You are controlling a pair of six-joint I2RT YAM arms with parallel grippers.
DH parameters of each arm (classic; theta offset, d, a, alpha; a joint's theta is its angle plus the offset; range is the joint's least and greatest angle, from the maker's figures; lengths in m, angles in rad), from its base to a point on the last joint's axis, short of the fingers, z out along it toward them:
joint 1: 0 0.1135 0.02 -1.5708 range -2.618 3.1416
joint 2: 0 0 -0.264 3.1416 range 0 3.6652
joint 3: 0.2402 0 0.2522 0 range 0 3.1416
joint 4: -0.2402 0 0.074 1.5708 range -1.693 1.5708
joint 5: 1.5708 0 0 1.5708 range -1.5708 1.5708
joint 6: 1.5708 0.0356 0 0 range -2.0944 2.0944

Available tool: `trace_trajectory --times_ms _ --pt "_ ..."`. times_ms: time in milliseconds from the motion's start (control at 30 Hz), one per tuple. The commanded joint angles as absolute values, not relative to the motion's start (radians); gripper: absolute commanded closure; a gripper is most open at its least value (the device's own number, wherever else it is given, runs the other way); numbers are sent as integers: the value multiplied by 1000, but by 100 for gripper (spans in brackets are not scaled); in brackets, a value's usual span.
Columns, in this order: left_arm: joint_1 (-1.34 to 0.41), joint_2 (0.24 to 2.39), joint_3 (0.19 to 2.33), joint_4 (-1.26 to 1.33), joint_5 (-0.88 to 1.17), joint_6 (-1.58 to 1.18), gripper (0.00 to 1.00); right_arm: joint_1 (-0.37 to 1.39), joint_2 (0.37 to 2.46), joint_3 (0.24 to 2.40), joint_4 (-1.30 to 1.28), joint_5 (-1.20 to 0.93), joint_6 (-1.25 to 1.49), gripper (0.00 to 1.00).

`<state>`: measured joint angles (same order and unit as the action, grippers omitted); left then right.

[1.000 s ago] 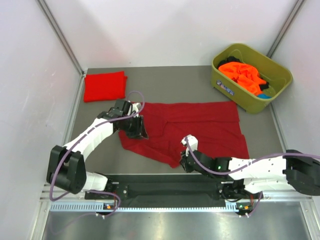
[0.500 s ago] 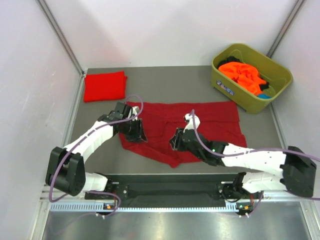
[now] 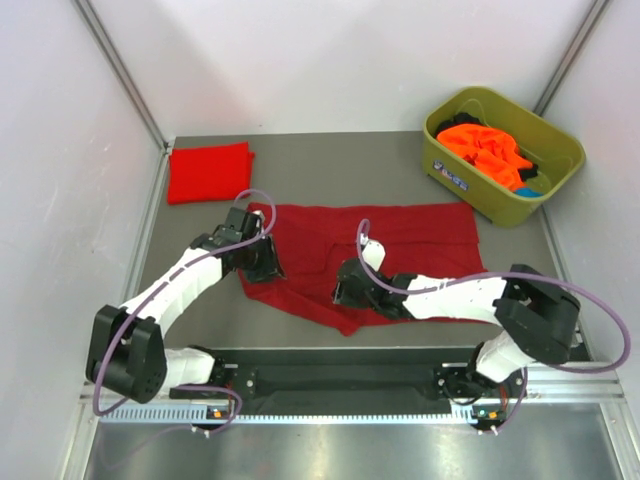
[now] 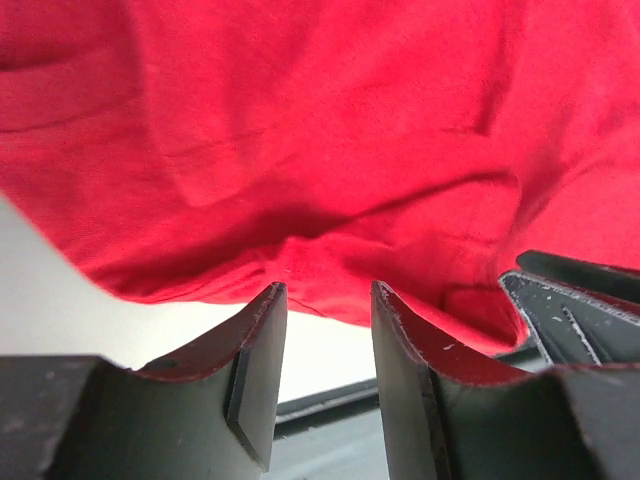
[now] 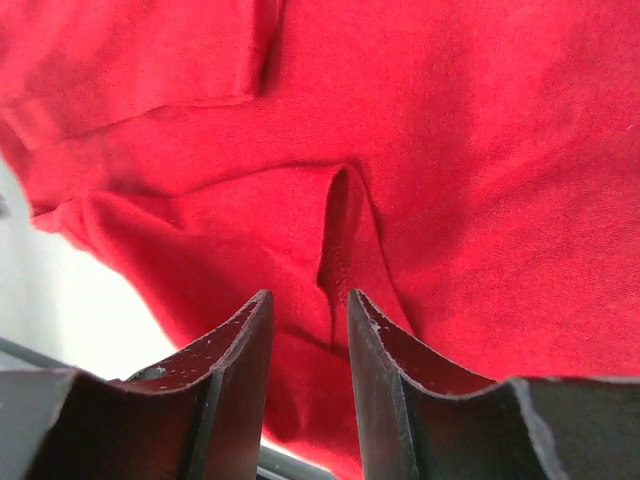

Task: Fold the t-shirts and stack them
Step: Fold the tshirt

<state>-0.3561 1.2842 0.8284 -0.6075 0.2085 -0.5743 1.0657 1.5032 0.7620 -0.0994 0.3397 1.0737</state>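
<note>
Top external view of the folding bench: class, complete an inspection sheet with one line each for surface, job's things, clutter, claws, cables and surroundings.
Surface: grey table, flat.
Job's things: crimson t-shirt spread out mid-table; red t-shirt folded, far left corner; orange t-shirts in the tub.
Clutter: olive-green tub, far right corner; black and blue items inside.
Claws: left claw and right claw both open, tips at the crimson t-shirt.
Cables: purple cables looping along both arms.
Surroundings: white walls on three sides.
</note>
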Motion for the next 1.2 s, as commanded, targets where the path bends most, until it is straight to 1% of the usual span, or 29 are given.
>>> trace_trajectory --times_ms 0,233,333,433,467,600,800,967,1100,1167 --pt "-350 1232 873 -621 98 -595 55 1058 1546 825 -75 319 1114 64" --pt "-324 1215 910 -647 64 -572 55 1055 1626 877 -43 288 1103 66" --pt "-314 1220 917 -657 60 -566 55 1054 1637 900 -37 296 1086 71" --pt "-305 1216 920 -657 58 -563 55 1046 1637 908 -28 310 1066 89" --pt "-304 1216 919 -655 61 -563 55 1042 1635 910 -12 311 1046 100" --pt "-279 1216 922 -652 64 -560 55 1025 1605 904 95 282 971 100" --pt "-212 1224 904 -626 149 -554 55 985 1586 890 225 223 888 100" --pt "-206 1226 900 -627 164 -549 54 937 1588 890 273 175 853 100" --pt "-206 1223 905 -611 208 -522 53 882 1632 926 291 50 816 100" --pt "-206 1212 908 -594 222 -514 51 870 1652 956 287 12 793 99"
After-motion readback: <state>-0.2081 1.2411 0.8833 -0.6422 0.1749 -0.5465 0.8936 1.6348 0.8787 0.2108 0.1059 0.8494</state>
